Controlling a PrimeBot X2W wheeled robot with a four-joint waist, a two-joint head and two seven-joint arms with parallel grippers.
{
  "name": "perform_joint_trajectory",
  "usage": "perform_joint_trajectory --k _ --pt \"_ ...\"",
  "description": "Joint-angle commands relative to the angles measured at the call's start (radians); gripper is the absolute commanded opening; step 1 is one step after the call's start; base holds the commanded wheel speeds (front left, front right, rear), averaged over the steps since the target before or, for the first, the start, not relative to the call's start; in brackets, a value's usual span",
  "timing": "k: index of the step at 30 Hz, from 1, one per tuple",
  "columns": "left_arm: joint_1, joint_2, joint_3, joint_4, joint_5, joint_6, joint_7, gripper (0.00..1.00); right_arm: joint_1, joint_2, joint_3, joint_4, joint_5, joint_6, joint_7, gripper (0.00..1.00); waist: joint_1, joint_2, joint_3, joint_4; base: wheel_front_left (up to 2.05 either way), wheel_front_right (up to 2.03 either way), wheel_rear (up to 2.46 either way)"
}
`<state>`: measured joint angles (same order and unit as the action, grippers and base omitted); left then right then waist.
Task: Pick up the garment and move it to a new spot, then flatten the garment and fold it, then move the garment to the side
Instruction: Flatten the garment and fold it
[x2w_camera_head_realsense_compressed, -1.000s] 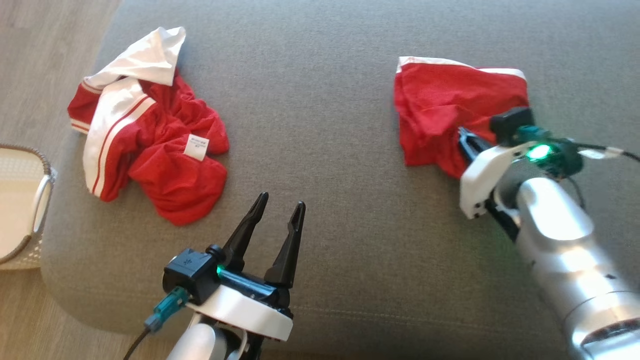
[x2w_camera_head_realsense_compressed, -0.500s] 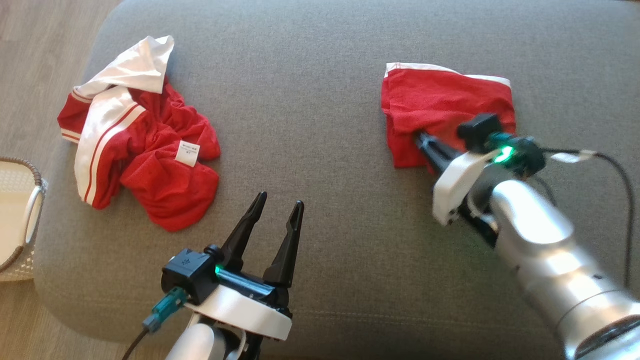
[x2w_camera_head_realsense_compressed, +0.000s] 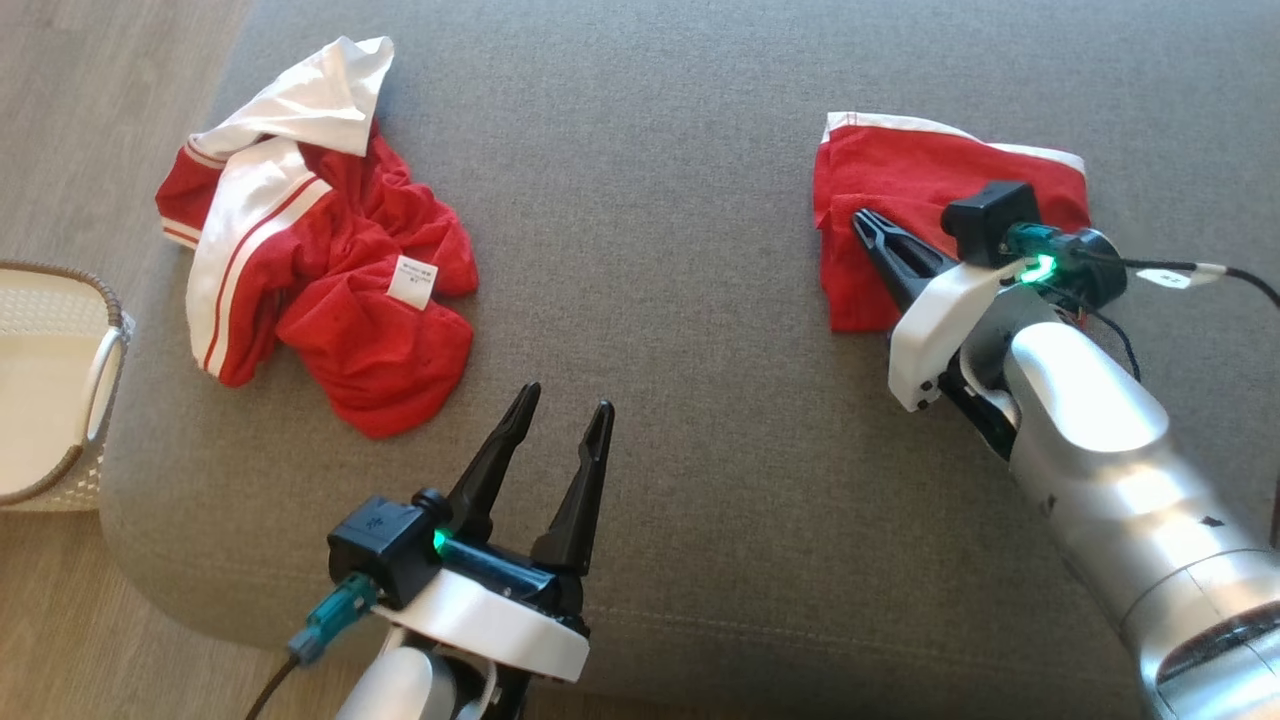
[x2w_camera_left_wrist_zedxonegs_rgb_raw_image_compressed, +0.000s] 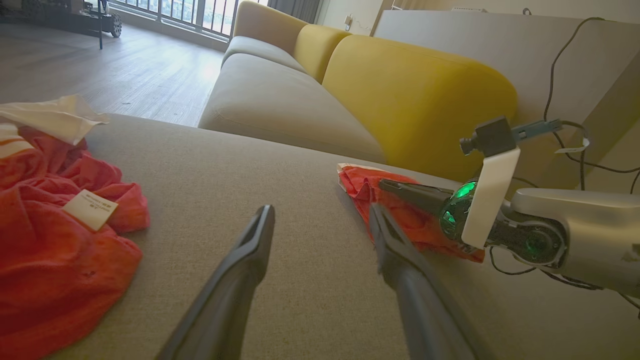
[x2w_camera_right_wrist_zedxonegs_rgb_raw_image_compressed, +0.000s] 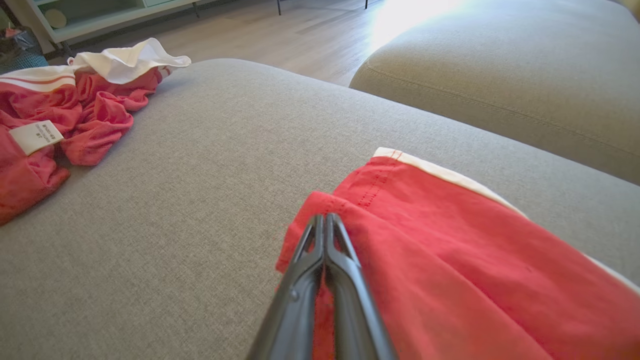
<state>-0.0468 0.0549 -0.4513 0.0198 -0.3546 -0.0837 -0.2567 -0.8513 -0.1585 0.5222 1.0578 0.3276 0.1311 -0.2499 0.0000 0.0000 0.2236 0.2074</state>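
The folded red garment with a white hem lies on the right of the grey cushion. My right gripper is shut, its fingertips together over the garment's left part, and I see no cloth between them. In the right wrist view the shut fingers point over the garment's near corner. My left gripper stands open near the cushion's front edge, holding nothing. The left wrist view has its fingers spread above bare cushion, with the garment and the right gripper ahead on the right.
A crumpled red and white garment with a white label lies on the cushion's left part. A pale woven basket stands on the wood floor at the left edge. A yellow and grey sofa stands beyond the cushion.
The head camera has shifted. My right gripper, still shut, has moved from the garment's near lower corner up and left over it. The left gripper has not moved.
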Motion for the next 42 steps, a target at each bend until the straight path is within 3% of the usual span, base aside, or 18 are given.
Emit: perform_joint_trajectory --k 1,7,14,20,26,31,38,42 --pt "-0.035 -0.005 0.026 -0.035 -0.001 -0.001 -0.005 1.0 -0.025 0.019 -0.011 -0.003 -0.013 0.0 -0.011 0.0 0.0 0.0 -0.004 0.001 0.0 0.0 0.0" --pt "-0.029 -0.005 0.03 -0.034 -0.005 0.004 -0.005 1.0 0.04 0.078 0.023 0.075 0.001 0.0 0.009 0.0 0.0 0.0 -0.021 -0.008 0.0 0.0 0.0" --pt "-0.021 -0.005 0.034 -0.036 -0.006 0.006 -0.005 1.0 0.134 0.101 0.155 -0.071 0.163 0.0 0.043 0.0 0.0 0.0 -0.034 -0.022 0.0 0.0 0.0" --pt "-0.006 -0.005 0.035 -0.043 -0.015 0.01 -0.005 1.0 0.113 -0.018 0.174 -0.153 0.216 0.0 0.058 0.0 0.0 0.0 -0.041 -0.032 0.0 0.0 0.0" --pt "-0.015 -0.005 0.025 -0.04 -0.023 0.008 -0.005 1.0 0.15 -0.009 0.147 -0.135 0.311 0.0 0.087 0.0 0.0 0.0 -0.036 -0.008 0.0 0.0 0.0" --pt "-0.014 -0.005 0.028 -0.034 -0.019 0.005 -0.005 1.0 0.136 -0.011 0.118 -0.064 0.306 0.0 0.046 0.0 0.0 0.0 -0.031 0.007 0.0 0.0 0.0" --pt "-0.014 -0.005 0.026 -0.034 -0.017 0.002 -0.005 1.0 0.064 0.0 -0.002 0.067 0.208 0.0 -0.01 0.0 0.0 0.0 -0.028 0.021 0.0 0.0 0.0" --pt "-0.01 -0.005 0.029 -0.032 -0.017 0.002 -0.005 1.0 0.076 -0.005 -0.125 -0.025 0.087 0.0 -0.011 0.0 0.0 0.0 -0.028 0.018 0.0 0.0 0.0"
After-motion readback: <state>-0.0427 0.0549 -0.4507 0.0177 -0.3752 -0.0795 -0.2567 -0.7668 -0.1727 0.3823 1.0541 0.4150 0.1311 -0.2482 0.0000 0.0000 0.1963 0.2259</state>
